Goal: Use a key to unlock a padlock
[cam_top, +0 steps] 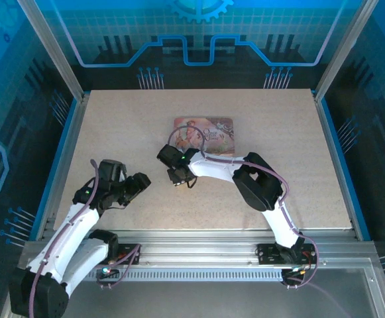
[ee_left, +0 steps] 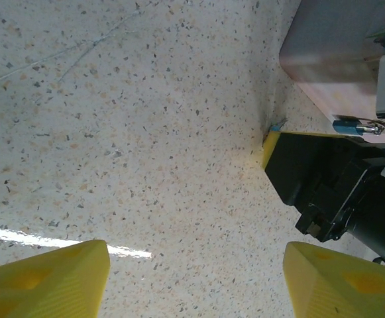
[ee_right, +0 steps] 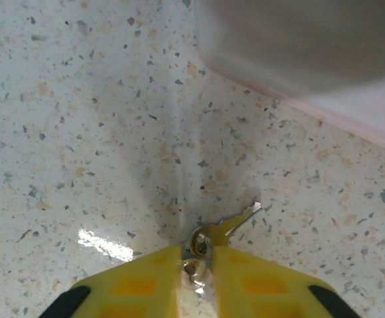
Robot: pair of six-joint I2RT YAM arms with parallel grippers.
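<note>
Right arm: reaches from its base across the table [cam_top: 291, 126] toward the left, elbow raised and bent, wrist turned down; right gripper [cam_top: 177, 179] low over the surface, just near the front left corner of the pink box [cam_top: 204, 136].
Right claw: yellow fingers [ee_right: 146, 281] still closing, a small gap between them, around the key [ee_right: 237, 220] at its head and ring; blade juts forward past the fingertips, pointing toward the box edge, just above the speckled tabletop.
Left arm: folded close to its base, forearm angled up and right; left gripper [cam_top: 141, 183] aimed at the right gripper, a short gap apart.
Left claw: fingers [ee_left: 46, 278] spread wide, holding nothing.
Padlock: cannot be made out with certainty.
</note>
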